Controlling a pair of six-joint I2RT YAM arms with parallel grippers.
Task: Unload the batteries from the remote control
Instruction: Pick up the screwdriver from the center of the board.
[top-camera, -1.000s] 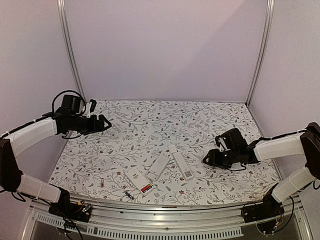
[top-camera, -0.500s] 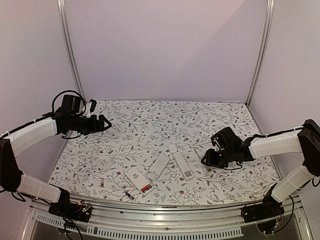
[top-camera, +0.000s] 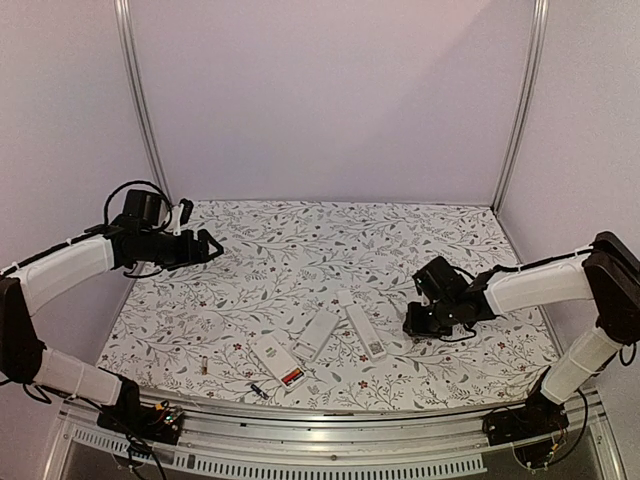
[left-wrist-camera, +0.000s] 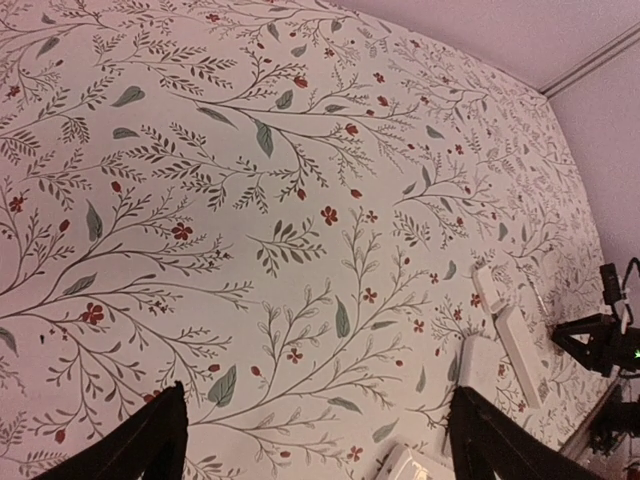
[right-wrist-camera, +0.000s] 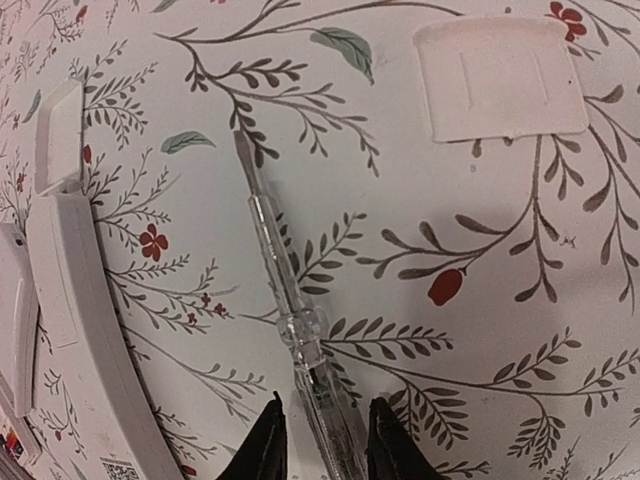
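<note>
The right gripper is low over the table. Its two fingers stand close on either side of the handle of a clear tool. The tool lies flat, with its tip pointing away from the gripper. The jaws are narrowed around the handle, but whether they press it or stand just off it cannot be told. In the right wrist view a white remote lies along the tool's left side, near it but not touching. Farther out and to the right, a square white cover lies flat on the table, apart from the tool.

The left gripper hangs above the far left of the table, well apart from every object. Its jaws are spread wide with nothing between them.

In the top view, a second remote lies just left of the first one. Left of that and closer to the near edge lies an open remote with its bay exposed. A red battery sits in that bay. A dark battery lies loose on the table, just beside the open remote's near end. One more tiny object lies farther left on the table, too small to identify.
</note>
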